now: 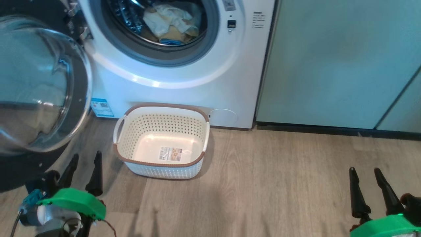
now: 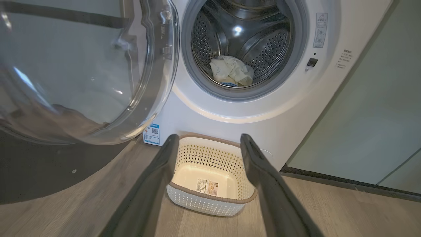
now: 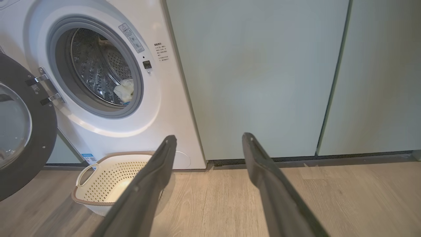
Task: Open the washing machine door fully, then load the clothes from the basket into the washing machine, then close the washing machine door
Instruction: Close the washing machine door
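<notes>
Basket [image 1: 162,171] empty — door [image 1: 36,89] next
Left gripper [image 1: 86,155] beside it, right gripper [image 1: 364,170] well off, both spread. Stiff, slick — shove the black rim [image 1: 19,172].

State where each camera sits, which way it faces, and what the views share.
Head view: on the robot's head, looking forward and down at the washing machine, the empty basket and floor; left gripper lower left, right gripper lower right, both open.
Left wrist view: low, facing the drum with the clothes inside, beside the open washing machine door; its fingers frame the basket.
Right wrist view: low, further right, facing teal cabinets; its fingers rise in front.
Shared: all show washing machine, basket, clothes.
</notes>
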